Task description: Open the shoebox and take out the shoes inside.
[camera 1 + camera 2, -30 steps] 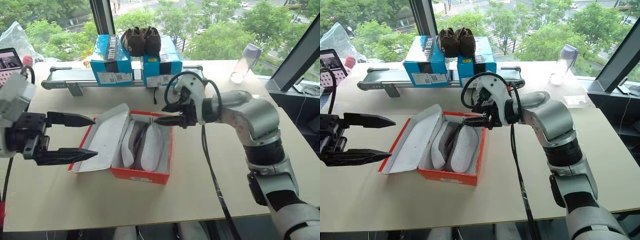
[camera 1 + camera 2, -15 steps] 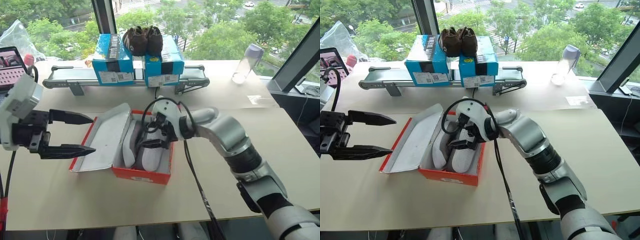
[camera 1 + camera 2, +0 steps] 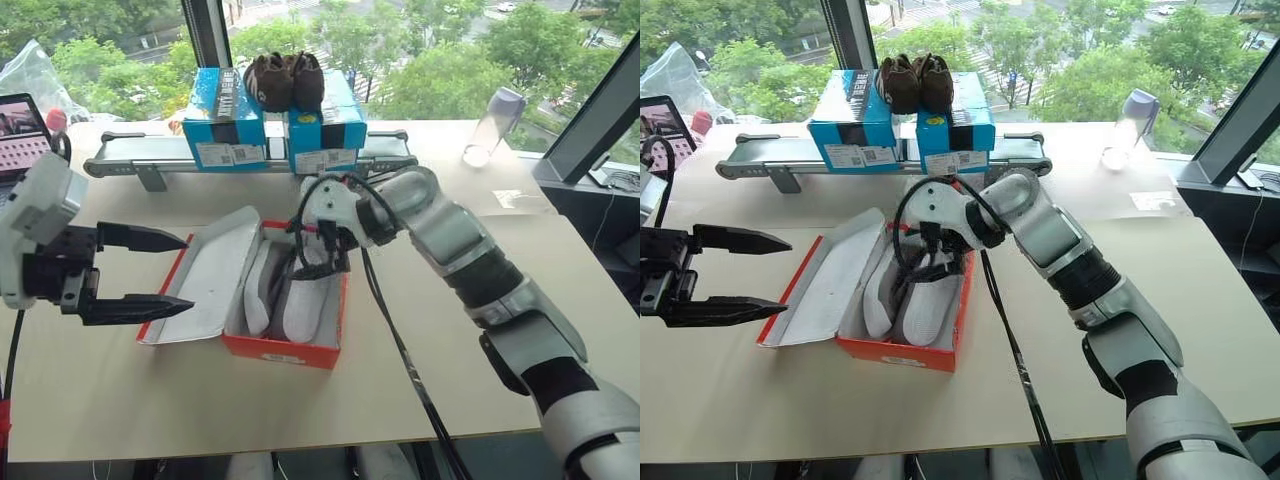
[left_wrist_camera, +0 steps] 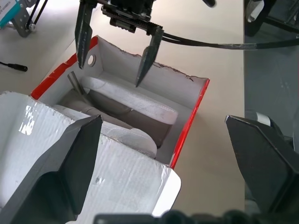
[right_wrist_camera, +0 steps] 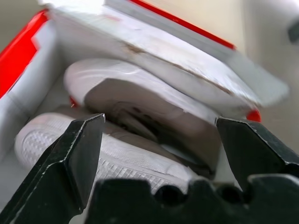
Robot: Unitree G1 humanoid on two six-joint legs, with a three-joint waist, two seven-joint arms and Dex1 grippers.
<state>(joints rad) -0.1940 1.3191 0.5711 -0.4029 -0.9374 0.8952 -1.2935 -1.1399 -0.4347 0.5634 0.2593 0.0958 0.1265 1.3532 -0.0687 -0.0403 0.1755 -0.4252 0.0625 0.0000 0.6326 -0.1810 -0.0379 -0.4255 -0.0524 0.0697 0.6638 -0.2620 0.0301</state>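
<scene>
**A:** Right arm has swung in from beside the box and tipped over; right gripper [image 3: 318, 262] now points down into the shoebox [image 3: 281, 347], jaws spread wide, one finger either side of the shoes' heel end.

**B:** Holding anything?

**A:** No. Fingers are apart and above the shoes [image 3: 290, 290], not touching as far as I can tell. Pair lies on its side, packed together inside the box, filling most of it.

**B:** Lid?

**A:** Already folded flat open on the table [image 3: 450, 370], toward the left gripper [image 3: 172, 274]. That one hovers beside the lid, jaws also spread, empty.

**B:** So opening is done, extraction not started.

**A:** My read too. Next it needs to drop lower and close on one shoe. Tight fit between the shoe and the box wall could snag a finger.
</scene>
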